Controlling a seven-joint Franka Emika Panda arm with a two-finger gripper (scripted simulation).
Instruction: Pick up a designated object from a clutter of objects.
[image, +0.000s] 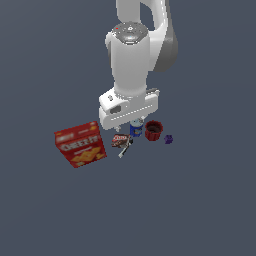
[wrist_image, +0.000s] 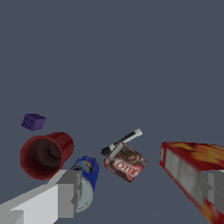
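In the exterior view the gripper (image: 131, 121) hangs from the white arm just above the middle of the clutter, its fingertips largely hidden behind the hand, so its spread cannot be judged from here. Below and slightly to the exterior view's left lies the small brown-red box (image: 120, 139), flat on the grey surface (image: 200, 200), with the black-white marker (image: 125, 148) touching its edge. The blue can (image: 135, 128) stands almost directly beneath the hand, the dark red cup (image: 154, 130) just to the exterior view's right of it, and the tiny purple piece (image: 169, 139) a little beyond that. The big red cracker box (image: 80, 145) lies well off to the exterior view's left. The hand seems poised over the cluster as a staging point before descending.

In the wrist view the gripper (wrist_image: 142, 190) is spread wide and holds nothing: one grey finger (wrist_image: 68, 192) overlaps the blue can (wrist_image: 87, 181), the other (wrist_image: 214, 188) overlaps the cracker box (wrist_image: 192, 175). The small box (wrist_image: 126, 163) lies between the two fingers but farther ahead, not yet straddled, with the marker (wrist_image: 122, 142) against its far side. The cup (wrist_image: 46, 155), standing upright, and the purple piece (wrist_image: 33, 121) sit outside the can-side finger. I judge that the can's closeness could obstruct a straight descent.
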